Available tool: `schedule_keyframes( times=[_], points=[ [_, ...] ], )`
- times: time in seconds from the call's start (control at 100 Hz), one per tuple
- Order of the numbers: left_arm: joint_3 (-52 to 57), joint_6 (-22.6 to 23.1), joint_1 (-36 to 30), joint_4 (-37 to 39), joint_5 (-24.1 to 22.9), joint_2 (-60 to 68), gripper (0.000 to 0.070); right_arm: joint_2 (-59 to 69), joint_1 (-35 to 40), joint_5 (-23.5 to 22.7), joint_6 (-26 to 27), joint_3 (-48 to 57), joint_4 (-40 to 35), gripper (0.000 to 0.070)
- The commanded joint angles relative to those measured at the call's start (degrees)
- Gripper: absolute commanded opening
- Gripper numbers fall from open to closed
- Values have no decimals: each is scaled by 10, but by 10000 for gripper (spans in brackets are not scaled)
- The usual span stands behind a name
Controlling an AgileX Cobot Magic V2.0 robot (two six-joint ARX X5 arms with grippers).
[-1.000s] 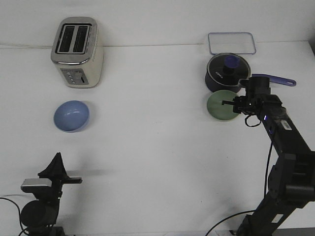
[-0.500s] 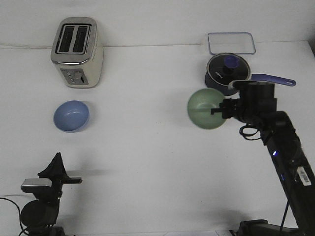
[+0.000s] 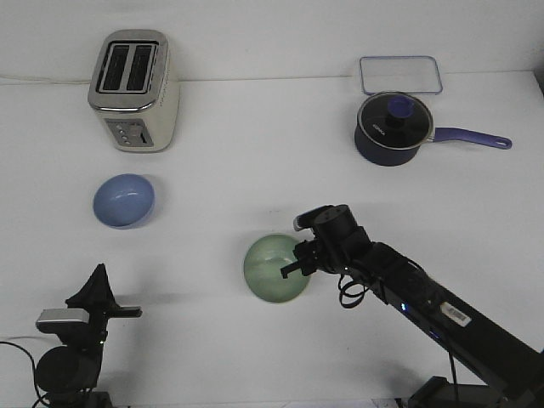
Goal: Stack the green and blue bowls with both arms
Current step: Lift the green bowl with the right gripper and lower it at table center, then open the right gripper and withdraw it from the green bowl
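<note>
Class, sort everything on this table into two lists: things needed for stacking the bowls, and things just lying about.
Needed: green bowl, blue bowl, right hand gripping the green bowl's rim, left hand waiting.

Lying about: toaster, saucepan, clear tray.

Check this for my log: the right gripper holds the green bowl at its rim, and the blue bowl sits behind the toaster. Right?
Not quite. The front view shows the blue bowl in front of the toaster, nearer the robot, not behind it. The right gripper does hold the green bowl at its rim.
</note>
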Motion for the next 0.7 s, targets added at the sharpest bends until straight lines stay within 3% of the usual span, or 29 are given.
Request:
schedule_keyframes(
  times=[0.0, 0.34, 0.38, 0.47, 0.51, 0.69],
  points=[
    [-11, -3, 0, 6, 1, 0, 14, 25, 7, 4, 12, 5, 12, 0],
    [-11, -3, 0, 6, 1, 0, 14, 87, 9, 34, -2, 5, 35, 1],
    [-11, -3, 0, 6, 1, 0, 14, 87, 9, 27, -3, 5, 35, 45],
    [-11, -3, 0, 7, 1, 0, 14, 87, 9, 13, -2, 6, 34, 265],
    [-11, -6, 0, 7, 1, -1, 13, 83, 8, 12, -2, 6, 33, 325],
    [-7, -77, 0, 7, 1, 0, 11, 18, -19, 13, -31, 11, 35, 342]
  ],
)
